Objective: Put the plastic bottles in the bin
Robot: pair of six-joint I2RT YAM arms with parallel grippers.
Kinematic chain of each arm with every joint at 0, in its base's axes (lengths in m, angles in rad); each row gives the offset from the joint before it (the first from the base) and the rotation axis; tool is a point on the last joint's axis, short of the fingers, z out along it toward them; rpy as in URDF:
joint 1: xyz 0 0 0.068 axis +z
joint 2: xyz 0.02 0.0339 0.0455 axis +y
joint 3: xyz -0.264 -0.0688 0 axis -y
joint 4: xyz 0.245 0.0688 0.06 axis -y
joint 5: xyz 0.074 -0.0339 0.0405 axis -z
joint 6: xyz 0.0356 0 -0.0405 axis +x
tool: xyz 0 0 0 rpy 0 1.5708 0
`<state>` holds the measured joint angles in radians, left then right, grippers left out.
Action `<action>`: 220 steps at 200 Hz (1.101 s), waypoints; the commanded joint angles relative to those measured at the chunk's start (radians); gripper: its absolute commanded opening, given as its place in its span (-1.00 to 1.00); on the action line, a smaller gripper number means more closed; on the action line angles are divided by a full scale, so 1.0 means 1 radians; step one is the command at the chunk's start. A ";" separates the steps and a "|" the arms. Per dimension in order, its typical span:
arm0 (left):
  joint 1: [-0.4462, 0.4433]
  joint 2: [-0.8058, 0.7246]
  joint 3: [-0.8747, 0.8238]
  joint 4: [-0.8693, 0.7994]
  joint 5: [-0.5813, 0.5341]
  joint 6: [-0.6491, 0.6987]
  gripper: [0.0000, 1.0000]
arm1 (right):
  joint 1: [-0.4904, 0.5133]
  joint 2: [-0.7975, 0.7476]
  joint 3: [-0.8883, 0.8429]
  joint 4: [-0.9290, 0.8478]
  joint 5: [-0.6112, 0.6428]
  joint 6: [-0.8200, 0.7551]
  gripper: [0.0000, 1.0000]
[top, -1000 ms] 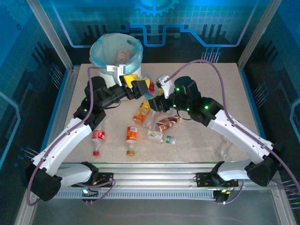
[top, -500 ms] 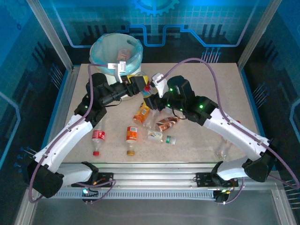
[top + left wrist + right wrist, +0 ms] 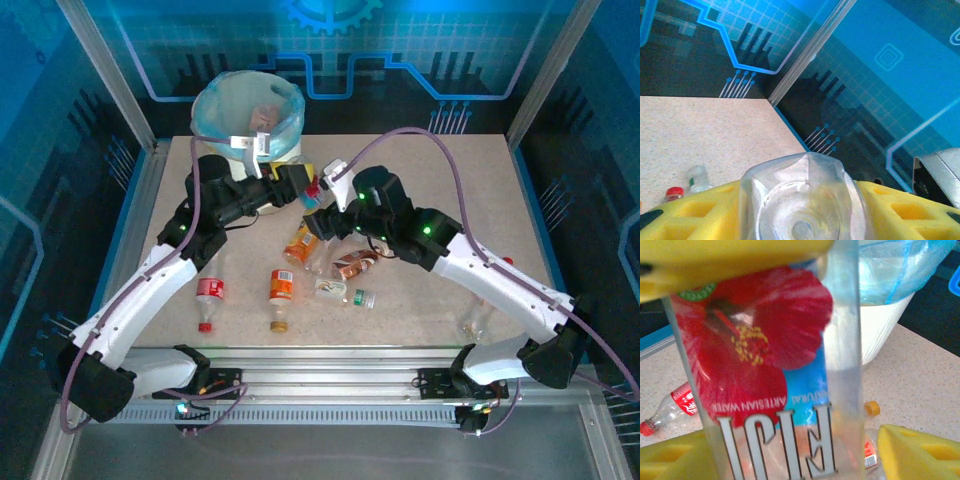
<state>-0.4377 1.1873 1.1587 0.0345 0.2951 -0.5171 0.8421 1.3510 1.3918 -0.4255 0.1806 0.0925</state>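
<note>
The left gripper [image 3: 805, 200] clamps the clear, red-flower-labelled plastic bottle [image 3: 765, 365] above the table's [image 3: 450, 200] far middle; the right gripper's [image 3: 785, 455] pads stand parted around it. The white, blue-lined round bin [image 3: 215, 100] sits by the far-left corner.

— What do we make of the left arm [image 3: 150, 290]?
— We see long white shells on the near links, black housings [image 3: 215, 205] farther along and a black base [image 3: 95, 385] at the near edge. A grey-purple cable [image 3: 193, 185] loops along it.
— And the right arm [image 3: 500, 285]?
— We find the same white and black, plus small green lights [image 3: 427, 229] and its own cable [image 3: 415, 131]. A white bracket [image 3: 338, 170] sits at the wrist. The finger pads [image 3: 690, 205] look to us like yellow foam with square recesses.
</note>
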 commanded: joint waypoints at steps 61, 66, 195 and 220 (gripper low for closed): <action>0.086 0.069 0.317 -0.248 -0.326 0.152 0.13 | 0.010 -0.058 -0.043 0.046 0.159 -0.092 0.66; 0.099 0.081 0.336 -0.248 -0.328 0.163 0.14 | 0.010 -0.057 -0.043 0.049 0.162 -0.106 0.66; 0.366 0.767 1.126 -0.515 -0.267 0.256 0.22 | -0.003 0.024 0.020 -0.052 0.118 -0.319 0.68; 0.364 0.825 1.163 -0.549 -0.204 0.206 0.27 | -0.004 0.004 -0.014 -0.056 0.126 -0.319 0.68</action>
<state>-0.0731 1.9793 2.2669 -0.4316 0.0109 -0.2832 0.8413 1.3762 1.3849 -0.4618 0.3103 -0.2005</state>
